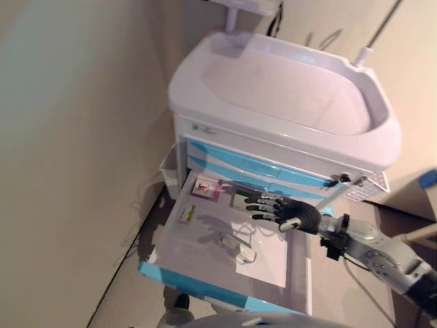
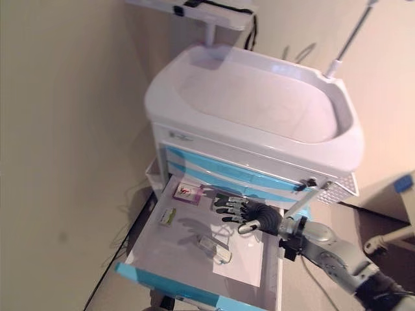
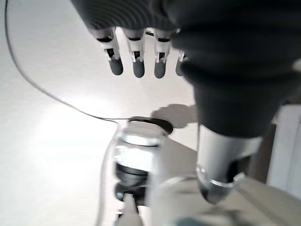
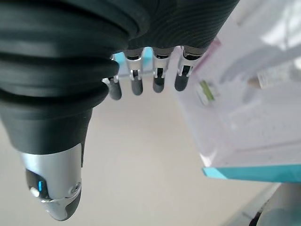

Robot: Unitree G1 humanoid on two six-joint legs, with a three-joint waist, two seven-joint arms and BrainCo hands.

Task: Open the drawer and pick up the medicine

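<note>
A lower drawer of the cart stands pulled out, with a blue front. Inside lie a pink-and-red medicine box (image 1: 206, 188), a small green-and-white packet (image 1: 186, 213), a small white box (image 1: 237, 247) and a white sheet (image 1: 266, 256). My right hand (image 1: 276, 208) hovers open over the back of the drawer. Its fingertips are over another small white box (image 1: 240, 200), and I cannot tell if they touch it. It holds nothing. The right wrist view shows the green packet (image 4: 205, 92) past the straight fingers (image 4: 157, 80). My left hand (image 3: 136, 61) is open and shows only in its wrist view, above the floor.
The white cart (image 1: 287, 89) has a deep moulded top tray and more blue drawers below it. A beige wall stands close on the left. A thin pole (image 1: 379, 31) rises at the cart's back right, and a white wire basket (image 1: 372, 183) hangs on its right side.
</note>
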